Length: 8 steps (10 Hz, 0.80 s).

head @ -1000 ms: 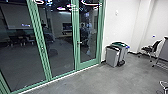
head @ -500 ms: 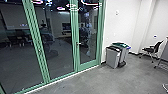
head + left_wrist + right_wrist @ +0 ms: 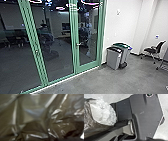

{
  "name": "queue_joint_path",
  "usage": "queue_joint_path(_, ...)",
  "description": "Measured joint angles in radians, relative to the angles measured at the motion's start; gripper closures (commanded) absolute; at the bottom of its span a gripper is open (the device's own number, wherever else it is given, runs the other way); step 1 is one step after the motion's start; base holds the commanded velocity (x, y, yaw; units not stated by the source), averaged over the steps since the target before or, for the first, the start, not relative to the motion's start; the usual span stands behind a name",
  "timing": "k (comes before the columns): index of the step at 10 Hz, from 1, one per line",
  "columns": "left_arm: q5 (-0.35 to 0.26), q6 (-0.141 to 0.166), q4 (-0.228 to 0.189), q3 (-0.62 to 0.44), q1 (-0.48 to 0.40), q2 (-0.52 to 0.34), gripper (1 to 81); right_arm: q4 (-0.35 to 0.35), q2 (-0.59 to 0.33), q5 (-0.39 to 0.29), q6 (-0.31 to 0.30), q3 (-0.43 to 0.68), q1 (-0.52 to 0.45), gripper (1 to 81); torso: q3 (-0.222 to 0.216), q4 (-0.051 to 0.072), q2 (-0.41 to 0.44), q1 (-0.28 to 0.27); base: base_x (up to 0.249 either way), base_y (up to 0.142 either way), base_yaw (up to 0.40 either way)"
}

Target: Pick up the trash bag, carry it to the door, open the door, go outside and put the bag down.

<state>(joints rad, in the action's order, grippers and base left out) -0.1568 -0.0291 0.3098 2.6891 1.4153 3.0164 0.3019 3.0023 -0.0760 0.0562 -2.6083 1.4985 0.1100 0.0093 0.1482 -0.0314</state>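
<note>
Dark, shiny, crumpled plastic of the trash bag [image 3: 37,125] lies right up against my left wrist camera. In the right wrist view the trash bag [image 3: 87,116] shows dark film with a whitish translucent part, beside the robot's base plate. A green-framed glass door [image 3: 87,37] with a lever handle [image 3: 78,44] stands closed ahead in the head view. How the fingers of either gripper stand cannot be made out.
Grey bins [image 3: 114,58], one with a green lid, stand by the white wall [image 3: 122,27] just right of the door. A black office chair [image 3: 152,51] is farther right. Green-framed glass panels [image 3: 56,50] continue left of the door; grey floor [image 3: 100,81] lies ahead.
The head view has shifted slightly, with the bins and chair now a little farther right in it and the left door-frame post farther left. The door has stayed closed.
</note>
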Motion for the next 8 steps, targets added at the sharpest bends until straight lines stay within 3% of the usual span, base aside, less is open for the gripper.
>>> queue_joint_path(4,0.005,0.000,0.000,0.000,0.000,0.000,81.1,0.000,0.000,0.000,0.000,0.000,0.000,1.0,0.000,0.000,0.000,0.000,0.172,0.000,0.000)
queue_joint_path(8,0.066,0.000,0.000,0.000,0.011,-0.002,81.1,-0.001,0.000,0.000,0.000,0.000,0.000,1.0,0.000,0.000,0.000,0.000,0.173,0.000,0.000)
